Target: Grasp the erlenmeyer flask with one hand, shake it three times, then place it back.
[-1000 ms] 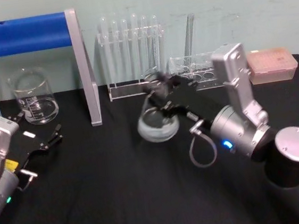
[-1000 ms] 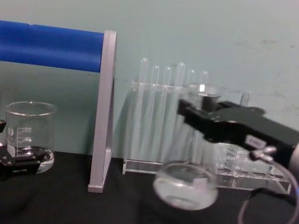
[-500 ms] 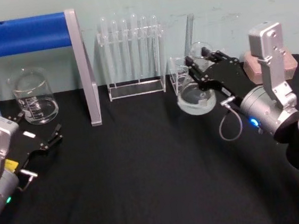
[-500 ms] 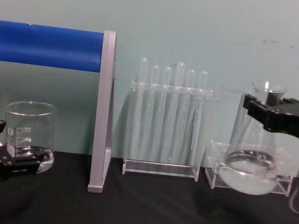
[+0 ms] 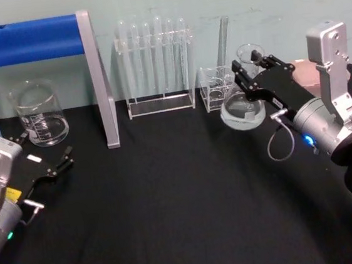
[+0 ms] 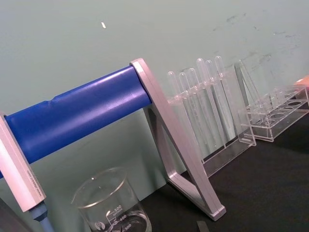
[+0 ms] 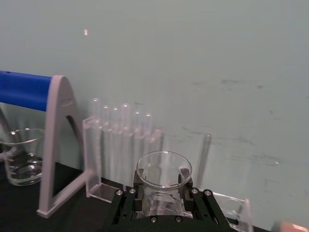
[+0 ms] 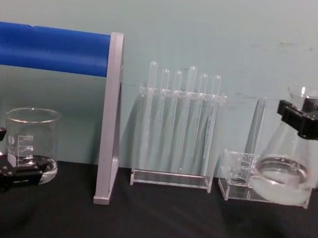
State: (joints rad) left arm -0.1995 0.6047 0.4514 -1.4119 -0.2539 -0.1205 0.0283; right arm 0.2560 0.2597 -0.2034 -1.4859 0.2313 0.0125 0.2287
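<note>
Gripping the neck of the one erlenmeyer flask (image 5: 244, 111), the right hand (image 5: 251, 68) sits at the far right of the desk (image 5: 171, 208), its two black jaws closed on the glass just under the flared rim. The chest view shows the flask (image 8: 283, 172) upright, with clear liquid in its wide base. Its bottom sits level with the foot of the low rack (image 8: 234, 176) just to its left, so it seems to be held slightly off the desk, though I cannot tell for certain. From the right wrist view, the flask's round mouth (image 7: 164, 169) rises between the jaws of the right hand (image 7: 164, 209).

The left hand (image 5: 45, 147) is held at the near left above the desk with its jaws apart, holding nothing. In the chest view the left hand (image 8: 5, 155) is just in front of the single beaker (image 8: 30, 141), a graduated glass one standing at the far left.

One blue bar (image 5: 28, 40) runs along the far left, carried by a grey leg (image 5: 100, 83) that stands between the beaker and the tall rack (image 8: 170, 178). That rack holds six test tubes (image 8: 186, 116) in a row. One more long tube (image 8: 255, 131) stands in the low rack, leaning slightly, between the tall rack and the flask.
</note>
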